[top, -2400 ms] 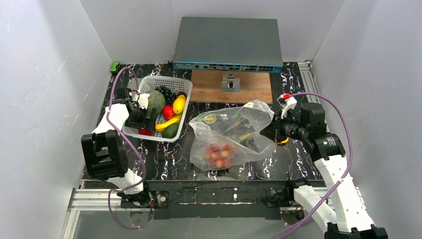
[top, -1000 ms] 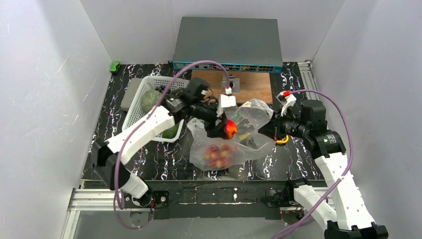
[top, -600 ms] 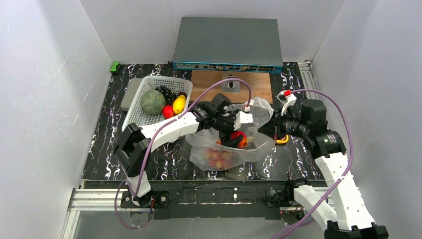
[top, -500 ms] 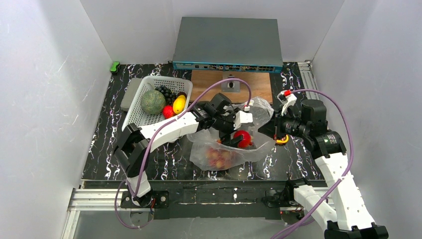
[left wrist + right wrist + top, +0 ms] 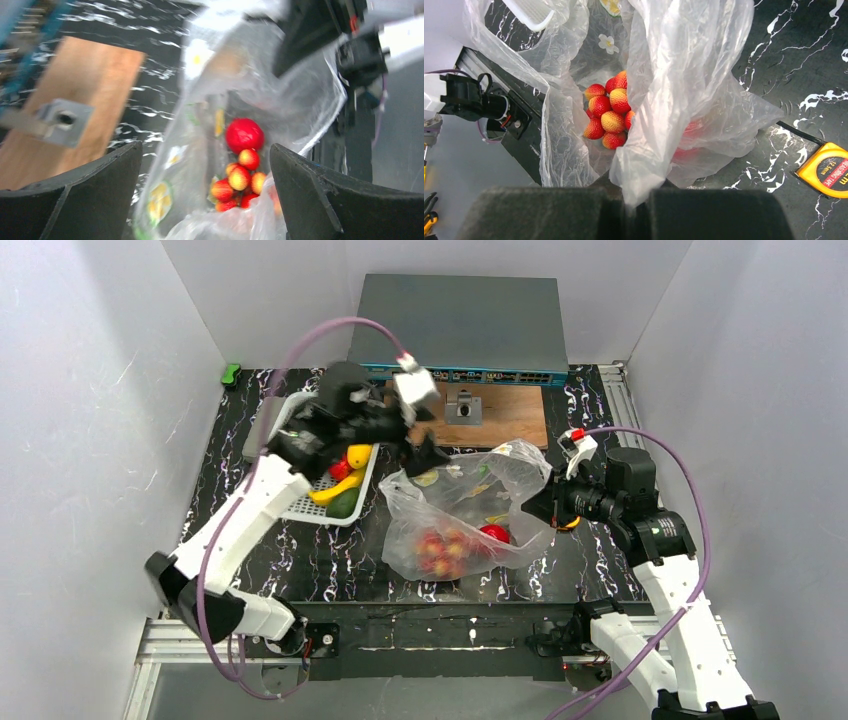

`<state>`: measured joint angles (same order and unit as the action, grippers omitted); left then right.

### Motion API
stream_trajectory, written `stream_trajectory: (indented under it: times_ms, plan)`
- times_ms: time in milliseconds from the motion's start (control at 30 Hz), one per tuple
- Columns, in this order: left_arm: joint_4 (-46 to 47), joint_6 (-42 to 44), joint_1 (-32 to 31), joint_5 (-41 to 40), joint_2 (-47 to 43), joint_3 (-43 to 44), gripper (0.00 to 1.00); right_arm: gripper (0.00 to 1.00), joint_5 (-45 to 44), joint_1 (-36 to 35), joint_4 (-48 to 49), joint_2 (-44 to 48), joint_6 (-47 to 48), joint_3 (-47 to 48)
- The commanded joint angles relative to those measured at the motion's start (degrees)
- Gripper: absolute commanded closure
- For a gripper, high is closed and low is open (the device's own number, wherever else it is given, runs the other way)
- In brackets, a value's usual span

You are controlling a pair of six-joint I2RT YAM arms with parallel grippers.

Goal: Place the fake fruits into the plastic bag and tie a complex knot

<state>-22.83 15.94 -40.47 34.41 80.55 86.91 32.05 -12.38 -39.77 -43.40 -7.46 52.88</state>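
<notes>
On the black marbled table (image 5: pixel 215 530), the plastic bag (image 5: pixel 470 495) is spread with its mouth open, just beside the white basket (image 5: pixel 325 517). Inside the bag, a red-orange cluster of balls (image 5: pixel 440 545) and a round red fruit (image 5: pixel 493 533) are seen lying next to each other at the bottom. The bag's right edge is gripped by the right gripper (image 5: pixel 626 197), whose fingers (image 5: pixel 549 210) are pressed together on a bunched fold of the plastic. The left gripper (image 5: pixel 205 155) is held above the far side of the bag, between bag and basket. Its fingers (image 5: pixel 90 190) are spread wide and nothing is held between them; in the overhead view it is blurred. In the basket a yellow fruit (image 5: pixel 358 454), a banana (image 5: pixel 335 490), a green fruit (image 5: pixel 343 505) and a small red piece (image 5: pixel 338 469) are seen, the rest being hidden by the left arm. A yellow tape measure (image 5: pixel 828 170) is seen on the table just beside the bag, and a wooden board (image 5: pixel 510 415) behind it.
</notes>
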Motion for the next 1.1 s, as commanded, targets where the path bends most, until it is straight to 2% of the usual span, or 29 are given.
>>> stream_trajectory:
  times_ms: [0,67,167,267,333,433,567,800,1067]
  plan:
    - [-4.53,-9.79,12.71,3.47,-6.35,0.51,0.02,0.99,-0.52,-0.05,0.48,0.69,1.3,-0.23]
    - [-7.73,-10.1,20.2,4.85,-9.38,-3.08,0.04,0.99,-0.59,0.0,0.73,0.49,1.4,-0.08]
    - [-15.46,-3.27,31.85,6.76,-13.75,-9.65,0.07,0.99,-0.25,0.0,0.98,0.14,1.36,0.06]
    - [-21.27,4.45,39.68,8.06,-14.5,-15.41,0.08,0.99,-0.12,-0.01,0.98,-0.25,1.38,0.27]
    - [-25.15,9.38,43.8,8.26,-12.14,-17.51,0.13,0.99,0.09,-0.01,1.01,-0.48,1.29,0.46]
    - [-25.23,14.34,44.64,4.74,-8.57,-22.25,0.2,0.99,0.52,-0.01,1.15,-0.95,1.23,0.6]
    - [-19.45,16.13,43.97,1.48,-4.96,-26.56,0.23,0.99,0.49,-0.01,0.87,-1.53,1.39,1.13]
    - [-14.73,15.79,42.37,-0.72,3.75,-26.77,0.26,0.99,0.48,-0.02,0.66,-3.2,1.95,2.81]
    - [-11.58,13.05,37.19,-3.16,10.61,-26.84,0.27,0.99,-0.11,-0.06,0.21,-4.58,2.76,4.19]
